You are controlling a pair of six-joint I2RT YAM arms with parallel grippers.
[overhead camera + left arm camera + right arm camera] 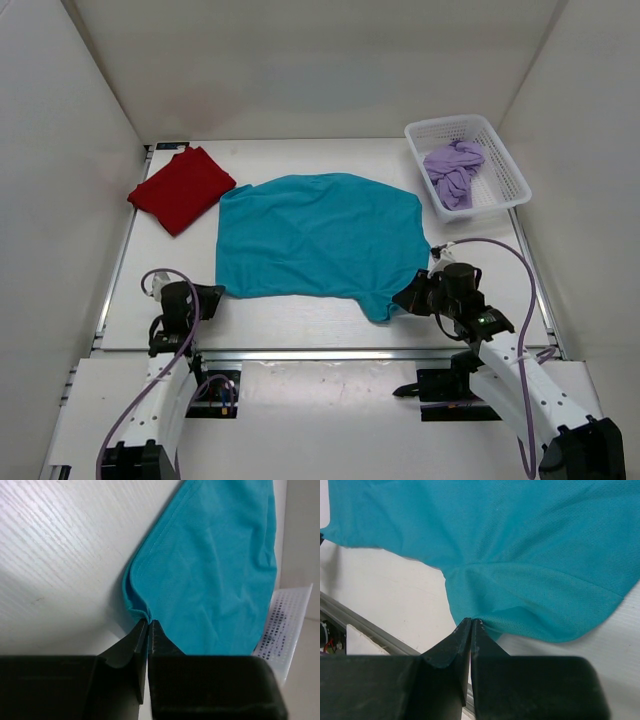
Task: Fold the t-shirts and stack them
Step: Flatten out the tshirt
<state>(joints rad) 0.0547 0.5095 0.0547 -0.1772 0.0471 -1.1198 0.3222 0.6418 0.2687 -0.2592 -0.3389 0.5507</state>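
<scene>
Teal shirt (320,235): spread flat in the middle of the tabletop (300,322). It lies between the red shirt and the basket, with one sleeve jutting out at its near right.
Red shirt (182,188): folded into a compact rectangle at the far left, one corner just beside the teal shirt's far-left corner.
Lavender shirt (455,170): crumpled and unfolded inside the white mesh basket (512,178) at the far right.
Left jaws: clenched on the teal shirt's near-left corner. The left wrist view shows the stitched hem puckered into their tips.
Right jaws: clenched at the edge of the near-right sleeve. The right wrist view shows their tips meeting the cloth edge, and a thin fold appears pinched.
Handling (judged): light, limp, thin knit with no stiffness of its own. It should sag between two holds and drape wherever it is laid. It is not fragile, though a single thin layer may slip from a shallow pinch.
Where to hold (judged): the doubled, stitched hem and the corners, taken deep enough to trap the seam. Two holds well apart keep an edge taut for a straight fold.
Caution (judged): one hold is on a sleeve and the other on a hem corner, so the lifted edge may hang unevenly.
Progress (judged): one shirt folded, one in hand, one waiting.
</scene>
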